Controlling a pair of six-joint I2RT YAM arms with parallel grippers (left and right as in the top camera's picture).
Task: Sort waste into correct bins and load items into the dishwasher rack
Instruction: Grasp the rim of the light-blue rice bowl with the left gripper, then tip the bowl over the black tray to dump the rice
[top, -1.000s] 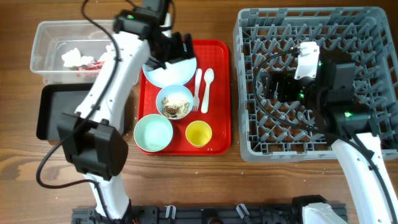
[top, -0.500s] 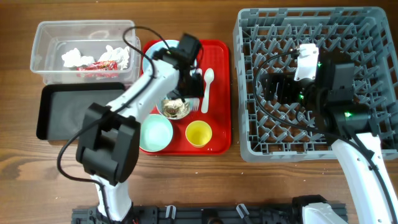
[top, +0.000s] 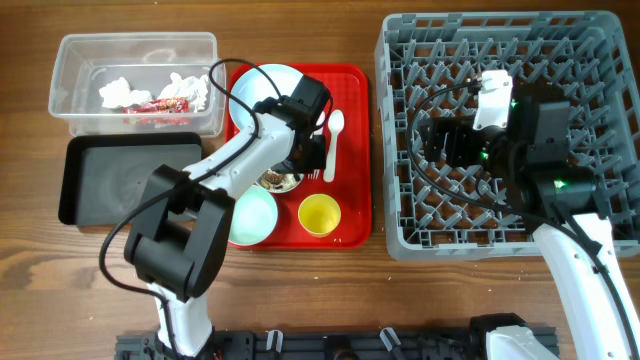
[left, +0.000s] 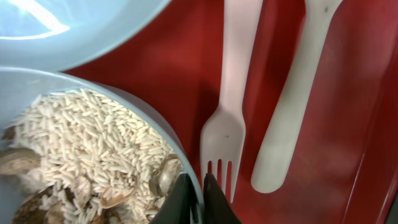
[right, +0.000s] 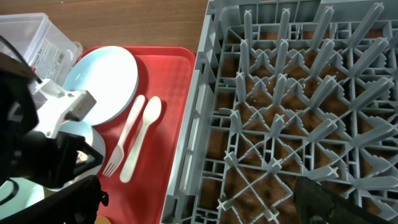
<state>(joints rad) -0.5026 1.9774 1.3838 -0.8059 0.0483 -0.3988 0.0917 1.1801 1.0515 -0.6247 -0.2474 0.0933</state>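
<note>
My left gripper (left: 198, 183) is shut on the right rim of the small pale blue bowl (left: 177, 146), one finger inside and one outside. The bowl holds rice and brownish food scraps (left: 87, 140). In the overhead view this gripper (top: 296, 166) sits over the bowl (top: 272, 182) on the red tray (top: 355, 150). A white fork (left: 225, 124) and spoon (left: 292, 118) lie just right of it; the pale blue plate (top: 262, 90) is behind. My right gripper (right: 199, 205) hangs open over the grey dishwasher rack (right: 298, 93), nothing between its fingers.
A mint-green bowl (top: 255, 215) and a yellow cup (top: 320, 214) stand at the tray's front. The clear tub (top: 70, 70) at the back left holds white tissue (top: 120, 92) and a red wrapper (top: 165, 103). The black tray (top: 120, 180) lies in front of it.
My left arm has swung from over the plate down to the small bowl, and its jaws have gone from open to shut on the rim. The right arm has not moved.
</note>
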